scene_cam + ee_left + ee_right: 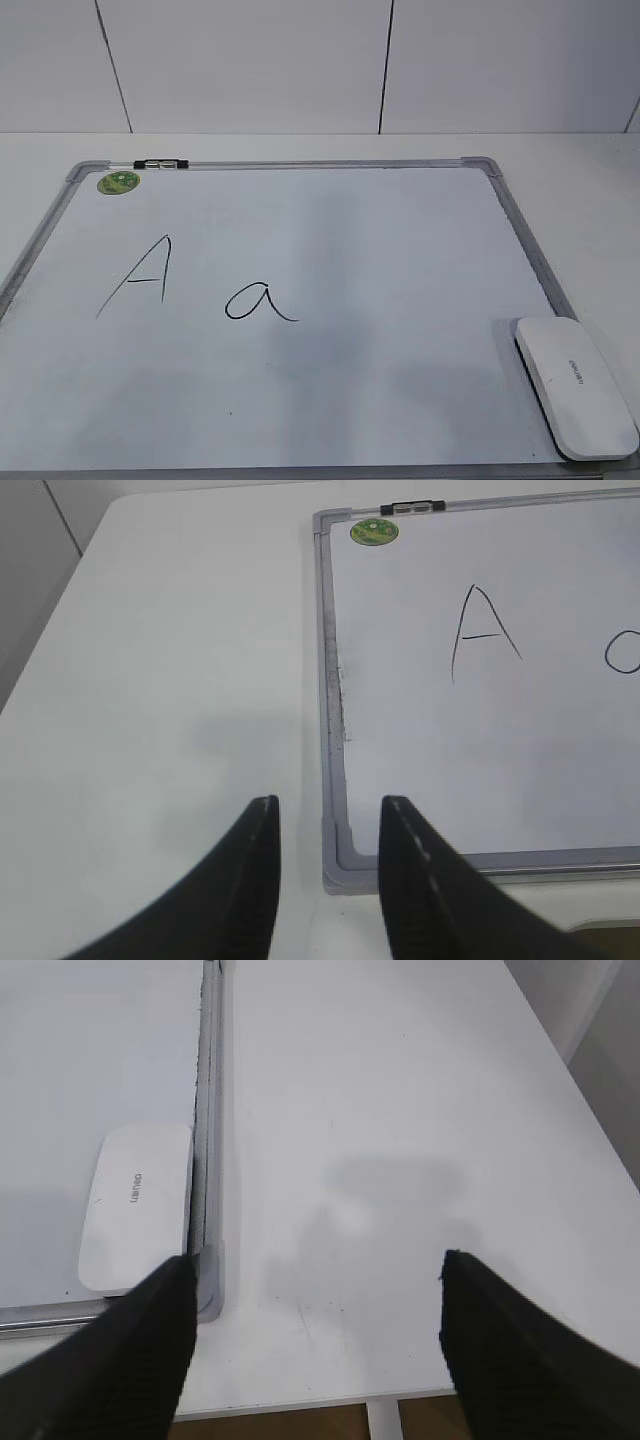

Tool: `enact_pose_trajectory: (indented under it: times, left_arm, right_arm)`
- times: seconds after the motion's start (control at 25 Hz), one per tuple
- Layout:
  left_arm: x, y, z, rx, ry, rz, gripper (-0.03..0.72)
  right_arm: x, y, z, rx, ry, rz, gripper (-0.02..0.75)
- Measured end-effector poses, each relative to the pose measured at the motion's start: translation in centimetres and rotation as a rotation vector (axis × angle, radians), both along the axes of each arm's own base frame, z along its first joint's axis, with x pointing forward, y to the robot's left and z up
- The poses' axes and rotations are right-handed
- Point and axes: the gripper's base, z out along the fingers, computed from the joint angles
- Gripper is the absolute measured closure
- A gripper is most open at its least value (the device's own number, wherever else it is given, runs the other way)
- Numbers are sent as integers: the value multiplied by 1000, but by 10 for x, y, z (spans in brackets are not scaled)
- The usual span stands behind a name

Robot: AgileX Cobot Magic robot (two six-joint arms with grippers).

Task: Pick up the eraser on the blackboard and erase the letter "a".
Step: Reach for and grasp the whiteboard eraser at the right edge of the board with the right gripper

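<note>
Exterior view, reading from the left: the blackboard [45, 225] lies flat on the white table [580, 170], a green sticker [118, 182] and black clip [160, 163] at its far left corner. A capital "A" [140, 275] comes next, then the letter "a" [258, 301] just beside it. The eraser [574, 386] rests at the near right corner, seemingly overlapping the frame. The left gripper [325, 815] hovers empty, jaws slightly parted; the right gripper [315, 1270] gapes wide, holding nothing.
</note>
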Motion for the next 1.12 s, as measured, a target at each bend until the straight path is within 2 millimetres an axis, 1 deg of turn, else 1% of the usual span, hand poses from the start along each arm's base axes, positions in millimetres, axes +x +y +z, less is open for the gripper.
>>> enact_pose_trajectory:
  times: [1.12]
  left_arm:
    - [0,0,0,0,0,0,452]
  right_arm:
    - [0,0,0,0,0,0,149]
